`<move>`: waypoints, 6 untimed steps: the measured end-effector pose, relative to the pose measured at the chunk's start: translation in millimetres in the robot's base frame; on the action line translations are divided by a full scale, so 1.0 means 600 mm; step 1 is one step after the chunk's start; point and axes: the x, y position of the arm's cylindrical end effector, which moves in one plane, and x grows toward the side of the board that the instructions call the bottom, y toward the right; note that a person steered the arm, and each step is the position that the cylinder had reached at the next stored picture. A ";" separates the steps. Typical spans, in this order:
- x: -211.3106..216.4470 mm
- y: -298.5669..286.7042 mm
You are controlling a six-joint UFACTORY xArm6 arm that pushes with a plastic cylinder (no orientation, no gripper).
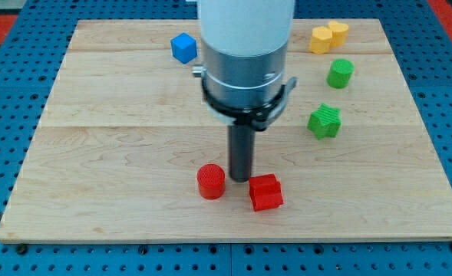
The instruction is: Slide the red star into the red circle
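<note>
My tip (240, 179) sits between red star (265, 192) and red circle (210, 182).

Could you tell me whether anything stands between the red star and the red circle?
Nothing visible does. The red star lies just to the view's right of the red circle, with only bare board between them. My tip stands just above that gap, nearer the view's top, not in the path.

- The arm's white housing (245, 31) is running off the view's top edge.
- It is hiding the wooden board (118, 138) just right of the blue cube (183, 47).
</note>
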 end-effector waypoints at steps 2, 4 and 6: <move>0.047 0.188; 0.099 0.039; 0.089 0.054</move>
